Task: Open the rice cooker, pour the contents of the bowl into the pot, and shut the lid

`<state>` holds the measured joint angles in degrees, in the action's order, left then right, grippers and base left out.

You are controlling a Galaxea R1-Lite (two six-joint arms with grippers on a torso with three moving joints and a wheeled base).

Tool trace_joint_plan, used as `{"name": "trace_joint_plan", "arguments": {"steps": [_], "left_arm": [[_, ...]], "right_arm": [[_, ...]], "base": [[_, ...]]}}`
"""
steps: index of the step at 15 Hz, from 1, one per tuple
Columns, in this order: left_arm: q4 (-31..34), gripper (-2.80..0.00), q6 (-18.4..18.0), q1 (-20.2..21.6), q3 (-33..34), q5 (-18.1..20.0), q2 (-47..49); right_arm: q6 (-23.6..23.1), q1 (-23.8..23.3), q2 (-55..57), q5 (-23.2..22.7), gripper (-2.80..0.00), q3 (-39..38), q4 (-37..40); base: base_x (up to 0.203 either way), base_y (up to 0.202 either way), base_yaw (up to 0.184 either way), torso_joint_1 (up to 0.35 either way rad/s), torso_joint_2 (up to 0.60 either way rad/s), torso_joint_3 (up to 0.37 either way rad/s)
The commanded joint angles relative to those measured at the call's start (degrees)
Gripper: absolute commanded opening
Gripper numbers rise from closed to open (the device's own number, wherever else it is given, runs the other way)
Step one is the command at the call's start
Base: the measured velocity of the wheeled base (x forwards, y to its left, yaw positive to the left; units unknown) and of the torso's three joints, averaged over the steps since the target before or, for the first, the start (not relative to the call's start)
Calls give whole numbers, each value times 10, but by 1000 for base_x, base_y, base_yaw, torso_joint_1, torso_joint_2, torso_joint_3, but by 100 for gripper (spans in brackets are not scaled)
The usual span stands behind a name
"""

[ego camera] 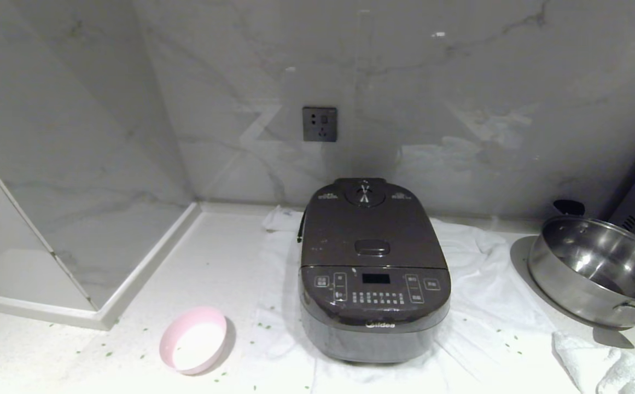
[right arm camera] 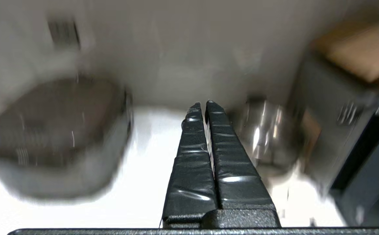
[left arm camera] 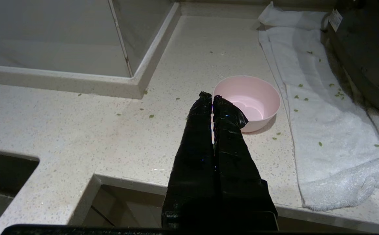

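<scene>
Two pincers, both pressed narrow w/ nothing between the fingers. My left pincer [left arm camera: 212,96] hangs just short of the bowl [left arm camera: 247,101], off the tabletop [left arm camera: 78,137]; my right pincer [right arm camera: 201,105] sits between the rice cooker [right arm camera: 55,137] and the steel pan [right arm camera: 267,130], out of the head view.

Rice cooker [ego camera: 374,273] stands on a white towel [ego camera: 492,306] mid-tabletop, lid [ego camera: 372,227] down flat. Bowl [ego camera: 193,339] is to its front-left, upright, mouth up, inside looks bare white. By my read the pour is done & the lid is closed, so the task looks about finished.

Risks from here:
- Green bits [left arm camera: 338,94] lie scattered on towel and tabletop, so some contents missed the pot. Can't see inside the cooker, so can't say how much landed.
- Lid may be down but not latched; I can't tell from above. A weak push would leave it sprung.
- Right wrist view is smeared, so that arm seems to be swinging; the steel pan [ego camera: 596,268] is near its path & could get clipped.
- Towel under the cooker could slide if I bump the body.

Orientation: cooker's button panel and logo face me, hinge and steam vent [ego camera: 365,194] toward the wall. Long axis runs front-to-back, squared to the tabletop edge. Release button [ego camera: 372,247] sits just behind the panel.
</scene>
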<state>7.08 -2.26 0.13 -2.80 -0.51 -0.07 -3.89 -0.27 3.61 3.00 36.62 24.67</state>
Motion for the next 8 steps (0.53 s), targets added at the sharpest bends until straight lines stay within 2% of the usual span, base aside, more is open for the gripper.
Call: {"name": "trace_joint_plan", "arguments": {"steps": [1, 3, 4, 6, 7, 8], "left_arm": [[0, -280, 2, 0, 0, 1, -1], [0, -280, 4, 0, 0, 0, -1], [0, -280, 9, 0, 0, -1, -1], [-1, -280, 14, 0, 0, -1, -1], [-1, -280, 13, 0, 0, -1, -1], [0, -280, 9, 0, 0, 0, -1]], "right_arm": [[10, 1, -36, 0, -280, -66, 16], [11, 1, -36, -4, -280, -148, -20], [5, 1, -36, -6, -280, -202, -62], [-10, 1, -36, -14, -280, -310, -178], [-15, 1, -36, -18, -280, -348, -250], [-17, 1, -36, -21, -280, -367, -285]], "base": [[0, 0, 0, 0, 0, 0], [0, 0, 0, 0, 0, 0], [0, 0, 0, 0, 0, 0], [0, 0, 0, 0, 0, 0], [0, 0, 0, 0, 0, 0], [0, 0, 0, 0, 0, 0]]}}
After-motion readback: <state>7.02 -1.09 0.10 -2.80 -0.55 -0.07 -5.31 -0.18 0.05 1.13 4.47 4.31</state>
